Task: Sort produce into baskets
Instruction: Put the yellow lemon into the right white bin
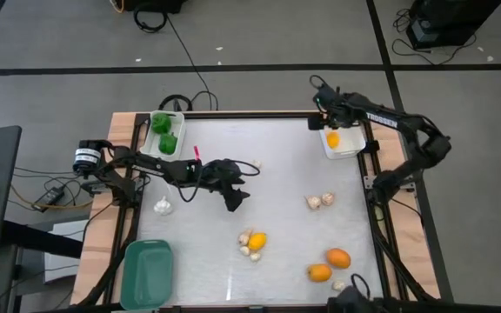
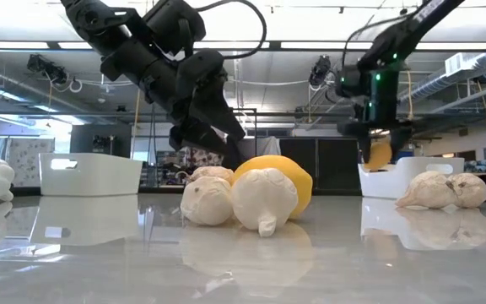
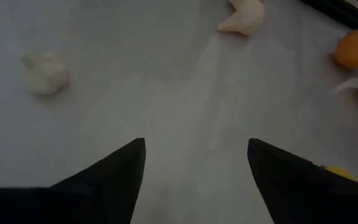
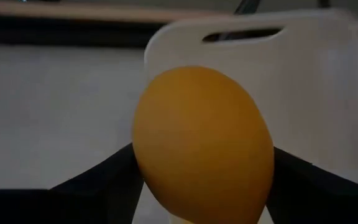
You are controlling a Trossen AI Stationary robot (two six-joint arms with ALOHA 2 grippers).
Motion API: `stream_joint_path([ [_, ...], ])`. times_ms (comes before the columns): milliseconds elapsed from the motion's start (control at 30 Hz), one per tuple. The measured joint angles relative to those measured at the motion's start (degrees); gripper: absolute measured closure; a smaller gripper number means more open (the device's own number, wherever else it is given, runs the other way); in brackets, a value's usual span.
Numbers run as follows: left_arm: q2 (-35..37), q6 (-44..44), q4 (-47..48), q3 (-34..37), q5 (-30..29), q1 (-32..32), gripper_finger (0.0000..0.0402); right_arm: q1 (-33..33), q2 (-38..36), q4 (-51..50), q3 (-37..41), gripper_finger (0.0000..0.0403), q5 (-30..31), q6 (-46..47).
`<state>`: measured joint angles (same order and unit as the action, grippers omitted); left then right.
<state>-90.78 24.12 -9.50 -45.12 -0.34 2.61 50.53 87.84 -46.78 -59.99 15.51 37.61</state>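
Beyond the surface (image 1: 277,165) lies a grey workshop floor with cables; the low view shows an open lab hall behind.

Sorted so far: two green peppers (image 1: 166,132) lie in the white bin (image 1: 150,139) at the far left corner. The white bin (image 1: 344,149) at the far right corner has the right gripper (image 1: 332,139) over it, opening to let go of an orange fruit (image 4: 202,146); the right wrist view shows the fruit still between both fingers with the bin wall just behind, so this item appears close to delivery and is being released. Whether that bin already holds anything else cannot be told. The teal bin (image 1: 146,274) at the near left corner shows nothing inside.

Outstanding on the surface:
- one whitish garlic-like piece (image 1: 163,206) near the left edge;
- a pair of whitish pieces (image 1: 319,201) right of centre;
- a yellow fruit (image 1: 257,241) touching several whitish pieces (image 1: 247,245), near centre front;
- two orange fruits (image 1: 329,265) near the right front, with another whitish piece (image 1: 338,284) beside them.

The left gripper (image 1: 234,201) hangs above mid-surface with its fingers spread wide and nothing between them.

Judgement: the task is well under half done; the whitish pieces in view are all unsorted.
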Motion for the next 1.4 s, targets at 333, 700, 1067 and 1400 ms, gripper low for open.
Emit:
stream_joint_path([
  [333, 0.0, -1.4, 0.0, 0.0, 0.0, 0.0, 0.0113, 3.0, 2.0, 0.6, 0.0, 0.0043, -2.9, -0.4],
  [700, 0.0, -5.5, 2.4, 0.0, 0.0, 0.0, 0.0113, -2.9, -8.3, 1.8, 0.0, 0.0039, -3.2, 3.8],
  [1067, 0.0, -6.1, 5.4, 0.0, 1.7, 0.0, 0.0113, -18.8, -17.5, 7.7, 0.0, 0.0039, -13.0, 11.3],
  [1400, 0.0, -14.6, 3.7, 0.0, 5.9, -0.2, 0.0113, -35.2, -17.7, 10.3, 0.0, 0.0064, -19.6, 19.3],
])
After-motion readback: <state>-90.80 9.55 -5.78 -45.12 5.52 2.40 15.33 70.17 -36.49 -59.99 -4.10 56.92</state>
